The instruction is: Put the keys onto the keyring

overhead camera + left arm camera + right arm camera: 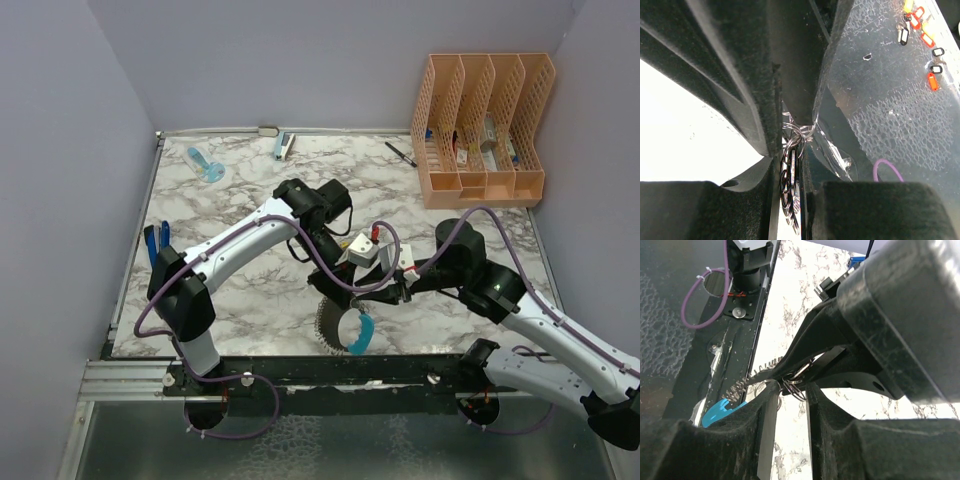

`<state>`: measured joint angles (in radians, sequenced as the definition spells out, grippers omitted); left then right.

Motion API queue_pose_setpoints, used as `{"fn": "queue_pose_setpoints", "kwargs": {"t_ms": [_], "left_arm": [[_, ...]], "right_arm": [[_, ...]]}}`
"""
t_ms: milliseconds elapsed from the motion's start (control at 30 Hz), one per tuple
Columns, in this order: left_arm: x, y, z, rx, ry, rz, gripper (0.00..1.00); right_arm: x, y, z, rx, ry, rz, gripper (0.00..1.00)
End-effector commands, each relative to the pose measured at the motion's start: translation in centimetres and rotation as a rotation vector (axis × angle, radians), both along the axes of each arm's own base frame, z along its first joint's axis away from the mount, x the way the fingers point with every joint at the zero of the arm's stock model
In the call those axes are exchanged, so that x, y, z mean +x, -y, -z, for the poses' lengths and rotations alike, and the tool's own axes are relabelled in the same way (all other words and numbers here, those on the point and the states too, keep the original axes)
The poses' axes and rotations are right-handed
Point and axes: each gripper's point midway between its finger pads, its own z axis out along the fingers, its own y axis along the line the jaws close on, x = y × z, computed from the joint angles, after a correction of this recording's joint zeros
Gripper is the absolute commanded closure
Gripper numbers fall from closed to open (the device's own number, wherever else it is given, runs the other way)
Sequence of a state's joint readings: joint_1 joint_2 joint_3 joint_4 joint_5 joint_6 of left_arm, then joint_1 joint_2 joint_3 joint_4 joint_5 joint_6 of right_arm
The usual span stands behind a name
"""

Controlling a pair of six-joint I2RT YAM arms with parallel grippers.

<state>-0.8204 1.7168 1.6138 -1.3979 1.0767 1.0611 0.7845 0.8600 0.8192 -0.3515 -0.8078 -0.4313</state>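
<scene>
The keyring (338, 322), a gray toothed loop with a light-blue section (362, 333), hangs over the table's near edge. My left gripper (346, 303) is shut on its upper part. In the left wrist view the jaws (790, 165) pinch a stack of thin wire rings (789, 182). My right gripper (388, 290) meets it from the right. Its fingers (767, 410) stand apart, with small wire rings (796, 386) between their tips. The ribbed edge (747, 382) shows just left of them. Tiny keys, one yellow (908, 5) and one black (902, 35), lie loose far from both grippers.
Orange tags (932, 81) lie beside the keys on a gray textured plate (890, 110). An orange file rack (482, 130) stands at the back right. A black pen (401, 153), a blue-handled tool (156, 243) and small blue items (205, 163) lie on the marble table (240, 290).
</scene>
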Motion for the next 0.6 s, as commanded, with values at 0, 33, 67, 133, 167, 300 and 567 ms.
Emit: {"fn": "queue_pose_setpoints", "kwargs": {"t_ms": [0,33,67,133,167,300,567], "left_arm": [[-0.98,0.01,-2.63,-0.068,0.005,0.007,1.00],[-0.99,0.04,-2.64,-0.069,0.005,0.008,1.00],[-0.96,0.05,-2.63,-0.068,0.003,0.007,1.00],[-1.03,0.10,-2.62,-0.067,0.001,0.009,1.00],[-1.04,0.16,-2.62,-0.066,0.000,0.009,1.00],[-1.15,0.34,-2.70,-0.068,-0.003,0.014,1.00],[-1.36,0.33,-2.90,-0.067,-0.005,0.014,1.00]], "right_arm": [[-0.12,0.45,-0.21,-0.014,0.000,0.022,0.69],[-0.05,0.46,-0.25,-0.013,0.002,0.026,0.68],[-0.03,0.46,-0.25,-0.013,0.005,0.027,0.67],[0.12,0.39,-0.23,-0.013,0.012,0.031,0.65],[0.15,0.31,-0.27,-0.013,0.014,0.030,0.65],[0.11,-0.05,-0.32,-0.016,0.010,0.015,0.67],[0.10,-0.13,-0.31,-0.022,0.012,0.019,0.91]]}}
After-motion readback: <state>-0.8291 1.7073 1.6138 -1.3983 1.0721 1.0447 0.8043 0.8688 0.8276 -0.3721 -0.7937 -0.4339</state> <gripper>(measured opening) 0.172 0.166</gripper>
